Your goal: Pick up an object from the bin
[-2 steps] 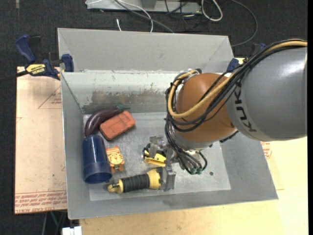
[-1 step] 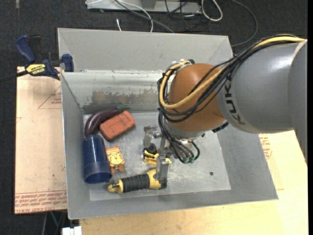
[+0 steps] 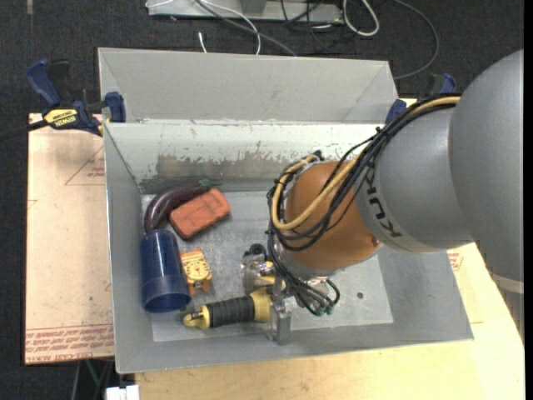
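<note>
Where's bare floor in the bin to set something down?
Bare: right floor of the bin, between arm and right wall; a smaller patch at the back, between red brick and arm. Crowded: left side, with eggplant, brick, blue cup, yellow toy and black-handled tool close together.

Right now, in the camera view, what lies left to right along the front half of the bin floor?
blue cup → small yellow-orange block → black-handled tool with yellow ends → gripper
</note>
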Motion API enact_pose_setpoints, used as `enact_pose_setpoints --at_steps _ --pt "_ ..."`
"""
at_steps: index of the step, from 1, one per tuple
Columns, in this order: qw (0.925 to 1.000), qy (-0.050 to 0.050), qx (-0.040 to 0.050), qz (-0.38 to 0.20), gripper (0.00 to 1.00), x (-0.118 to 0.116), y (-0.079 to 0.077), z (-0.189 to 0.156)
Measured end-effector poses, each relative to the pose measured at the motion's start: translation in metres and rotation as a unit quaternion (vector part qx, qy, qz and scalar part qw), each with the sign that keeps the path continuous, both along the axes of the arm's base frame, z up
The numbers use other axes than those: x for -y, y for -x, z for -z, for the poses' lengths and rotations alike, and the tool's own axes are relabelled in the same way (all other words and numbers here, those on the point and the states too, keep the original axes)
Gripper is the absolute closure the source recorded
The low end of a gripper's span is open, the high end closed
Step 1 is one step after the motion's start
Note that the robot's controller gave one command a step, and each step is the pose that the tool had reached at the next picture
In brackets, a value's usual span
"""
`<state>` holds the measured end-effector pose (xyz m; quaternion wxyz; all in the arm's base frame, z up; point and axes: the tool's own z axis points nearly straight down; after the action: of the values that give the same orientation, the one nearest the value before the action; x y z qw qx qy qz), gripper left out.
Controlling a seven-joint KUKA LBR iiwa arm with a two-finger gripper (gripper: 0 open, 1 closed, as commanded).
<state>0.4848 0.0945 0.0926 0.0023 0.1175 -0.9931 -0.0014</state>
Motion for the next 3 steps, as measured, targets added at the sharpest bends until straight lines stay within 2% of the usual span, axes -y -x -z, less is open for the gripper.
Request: enact_pose_setpoints --at_steps 1,2,3 --pt "0.9999 -0.002 0.0125 -0.011 1.0 0.0 0.003 0.002" --pt "0.9999 -0.002 0.0125 -0.011 1.0 0.0 0.003 0.002" --pt "0.9986 -0.002 0.0149 -0.052 1.0 0.019 0.003 -0.053"
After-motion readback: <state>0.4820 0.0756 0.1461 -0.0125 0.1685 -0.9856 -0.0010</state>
